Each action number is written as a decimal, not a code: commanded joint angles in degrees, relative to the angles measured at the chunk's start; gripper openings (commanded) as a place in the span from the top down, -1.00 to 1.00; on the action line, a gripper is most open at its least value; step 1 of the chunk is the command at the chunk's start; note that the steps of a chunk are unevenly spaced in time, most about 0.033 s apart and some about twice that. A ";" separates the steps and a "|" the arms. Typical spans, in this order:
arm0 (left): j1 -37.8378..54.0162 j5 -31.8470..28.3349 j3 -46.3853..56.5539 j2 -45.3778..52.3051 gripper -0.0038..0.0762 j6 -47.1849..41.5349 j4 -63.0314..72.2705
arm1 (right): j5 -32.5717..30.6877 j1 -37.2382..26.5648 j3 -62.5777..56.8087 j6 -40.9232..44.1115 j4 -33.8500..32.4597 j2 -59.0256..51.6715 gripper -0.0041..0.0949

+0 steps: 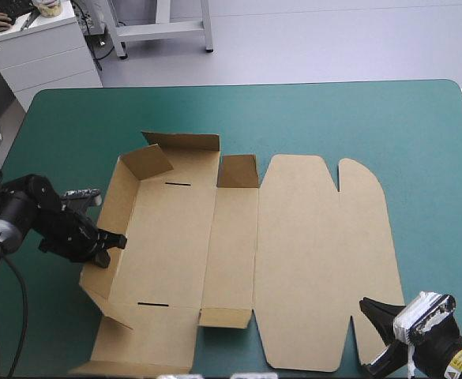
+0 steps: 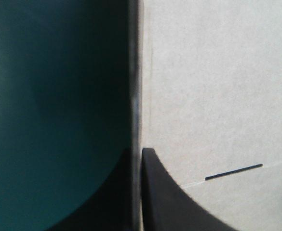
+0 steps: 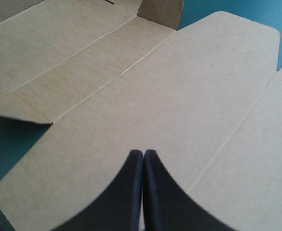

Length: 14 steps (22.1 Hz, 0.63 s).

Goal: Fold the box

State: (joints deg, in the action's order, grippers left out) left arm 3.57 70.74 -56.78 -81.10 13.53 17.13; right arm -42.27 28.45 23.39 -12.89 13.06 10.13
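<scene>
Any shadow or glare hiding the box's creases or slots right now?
High view: even light, no glare on the box; both slots and the creases show, with only soft shadow inside the raised flaps. Left wrist view: the cover beside the raised wall lies in deep shade, while the board is bright. Right wrist view: creases plain, no glare.

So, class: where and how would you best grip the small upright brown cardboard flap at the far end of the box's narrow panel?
Probably its free top edge, from above, one finger on each face: the small brown cardboard flap stands upright, top edge exposed, base creased into the narrow panel.
</scene>
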 commanded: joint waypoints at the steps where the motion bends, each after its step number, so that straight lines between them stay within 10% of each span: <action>1: -4.48 3.22 -8.83 -2.61 0.93 -3.03 -8.16 | 3.68 -0.20 1.38 -0.45 0.53 0.86 0.96; 14: -28.40 -6.47 -39.71 -18.11 0.93 11.49 -44.38 | 3.90 -0.20 1.33 -0.45 0.53 0.86 0.96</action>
State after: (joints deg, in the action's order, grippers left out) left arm -21.65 68.81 -93.33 -101.62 22.60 -20.64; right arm -42.27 28.45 23.39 -12.89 13.06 10.13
